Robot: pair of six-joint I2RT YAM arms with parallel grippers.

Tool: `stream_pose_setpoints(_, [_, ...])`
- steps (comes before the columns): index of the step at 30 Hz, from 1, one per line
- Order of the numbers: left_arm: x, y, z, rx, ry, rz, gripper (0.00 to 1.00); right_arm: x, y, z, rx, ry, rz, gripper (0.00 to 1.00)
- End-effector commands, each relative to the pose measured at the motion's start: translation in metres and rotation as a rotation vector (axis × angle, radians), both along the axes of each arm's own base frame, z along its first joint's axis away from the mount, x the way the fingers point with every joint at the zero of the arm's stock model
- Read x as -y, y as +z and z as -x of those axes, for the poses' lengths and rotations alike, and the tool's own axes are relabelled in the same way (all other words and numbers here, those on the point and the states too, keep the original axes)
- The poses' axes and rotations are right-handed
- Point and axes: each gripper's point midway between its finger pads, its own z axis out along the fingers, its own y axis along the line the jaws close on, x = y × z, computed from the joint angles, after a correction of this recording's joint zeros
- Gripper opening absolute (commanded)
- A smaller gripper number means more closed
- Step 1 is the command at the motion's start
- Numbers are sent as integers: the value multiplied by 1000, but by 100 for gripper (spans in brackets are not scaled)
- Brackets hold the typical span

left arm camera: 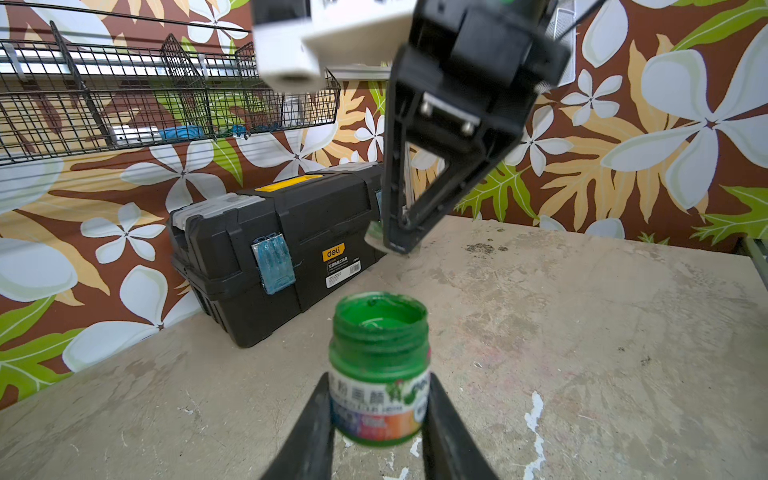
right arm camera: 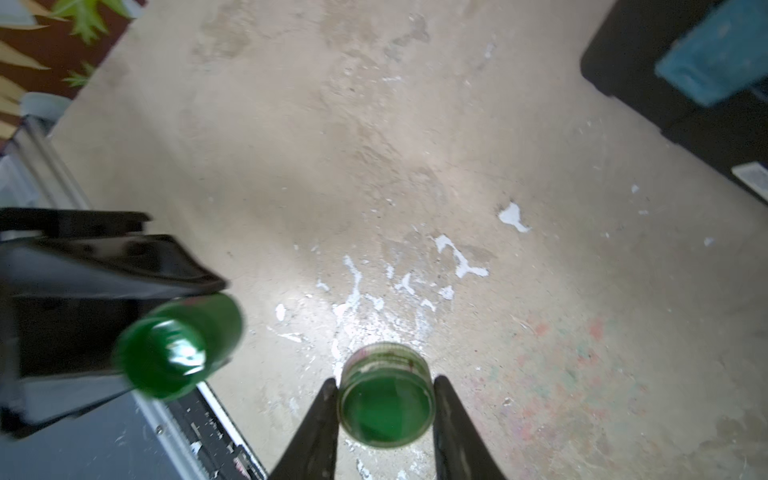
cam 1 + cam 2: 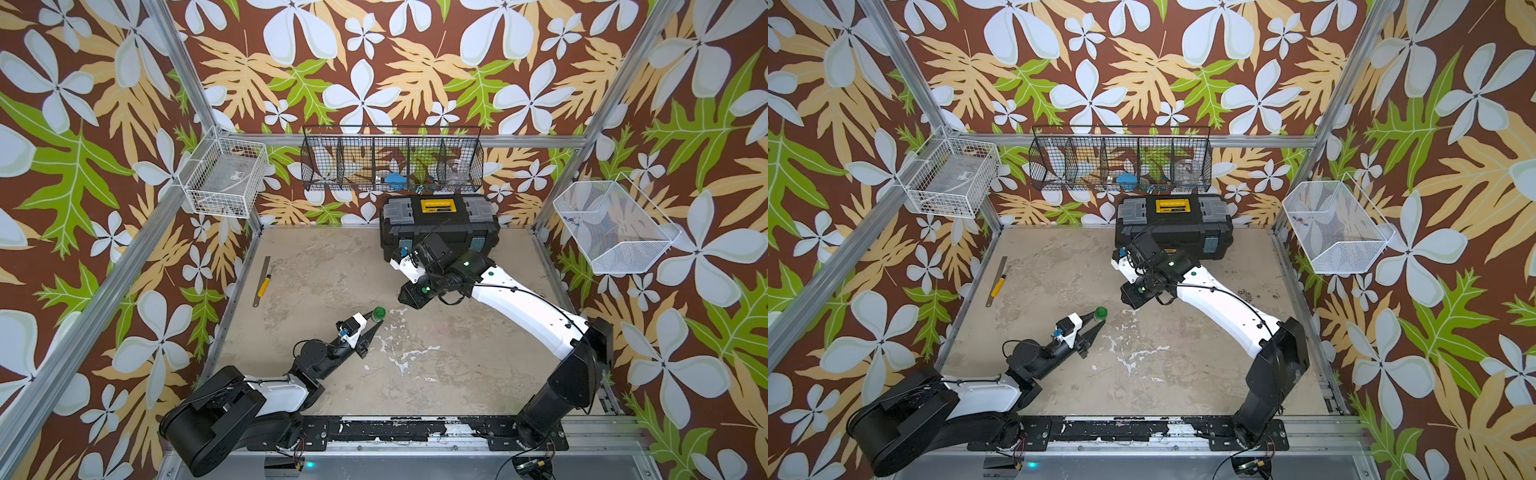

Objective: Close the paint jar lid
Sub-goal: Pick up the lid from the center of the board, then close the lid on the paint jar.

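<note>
The paint jar (image 1: 380,365) is a small open pot of green paint with a colourful label. It is held near the table's middle, a little to the left, in both top views (image 3: 379,313) (image 3: 1100,312). My left gripper (image 1: 380,384) is shut on its sides and reaches it low from the front left (image 3: 375,319). The lid (image 2: 386,405), a round green cap seen from its closed top side, is gripped by my shut right gripper (image 2: 385,386). The right gripper (image 3: 406,297) points down above the table, apart from the jar and to its right. The right wrist view also shows the jar (image 2: 178,345).
A black toolbox (image 3: 440,224) with a yellow handle stands at the back of the table, behind the right wrist. A steel ruler and yellow knife (image 3: 262,280) lie at the left edge. Wire baskets (image 3: 392,164) hang on the walls. White paint flecks (image 3: 405,355) mark the table's middle.
</note>
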Motion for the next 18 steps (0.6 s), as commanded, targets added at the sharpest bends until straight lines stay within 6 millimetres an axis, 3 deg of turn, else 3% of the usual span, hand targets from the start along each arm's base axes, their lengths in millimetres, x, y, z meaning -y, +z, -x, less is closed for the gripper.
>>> stream_pose_setpoints(1, [3, 8, 2, 22, -27, 18, 22, -9, 8, 23, -36, 84, 6, 30])
stream_pose_setpoints(18, [4, 9, 3, 24, -30, 19, 22, -39, 11, 44, -48, 178, 23, 30])
